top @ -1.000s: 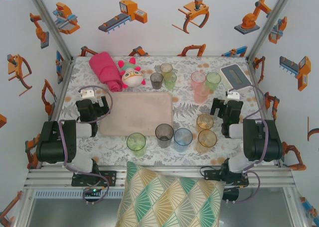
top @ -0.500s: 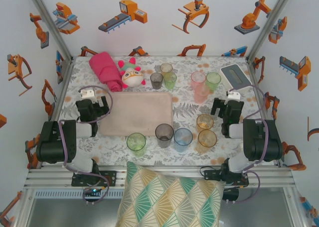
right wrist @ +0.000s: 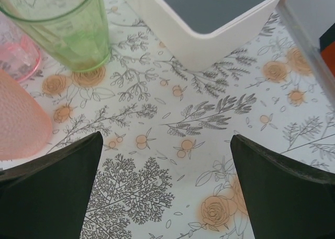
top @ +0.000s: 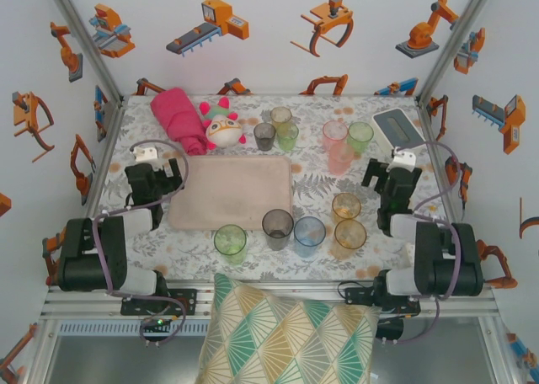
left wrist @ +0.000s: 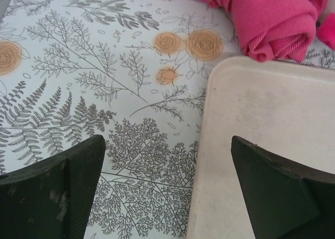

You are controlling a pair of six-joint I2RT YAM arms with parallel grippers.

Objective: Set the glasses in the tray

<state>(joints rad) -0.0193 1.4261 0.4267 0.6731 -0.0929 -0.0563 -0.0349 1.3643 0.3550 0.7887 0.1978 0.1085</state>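
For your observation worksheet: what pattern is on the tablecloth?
Grey ferns and orange roses on the white tablecloth; clearest in the left wrist view.

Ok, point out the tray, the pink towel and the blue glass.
tray (top: pixel 232 190), top external view, bare middle
pink towel (top: pixel 178 119), top external view, middle of roll
blue glass (top: pixel 309 233), top external view, open mouth

The tablecloth (top: pixel 320 186) is printed white with grey ferns and orange roses. The tray (top: pixel 232 190) is coloured beige-pink, the towel (top: pixel 177 119) hot pink. The glasses (top: pixel 277 226) are tinted green, grey, blue, amber and pink. The box (top: pixel 397 129) is finished white with a grey top. The cushion (top: pixel 286 338) is patterned in teal and mustard fans.
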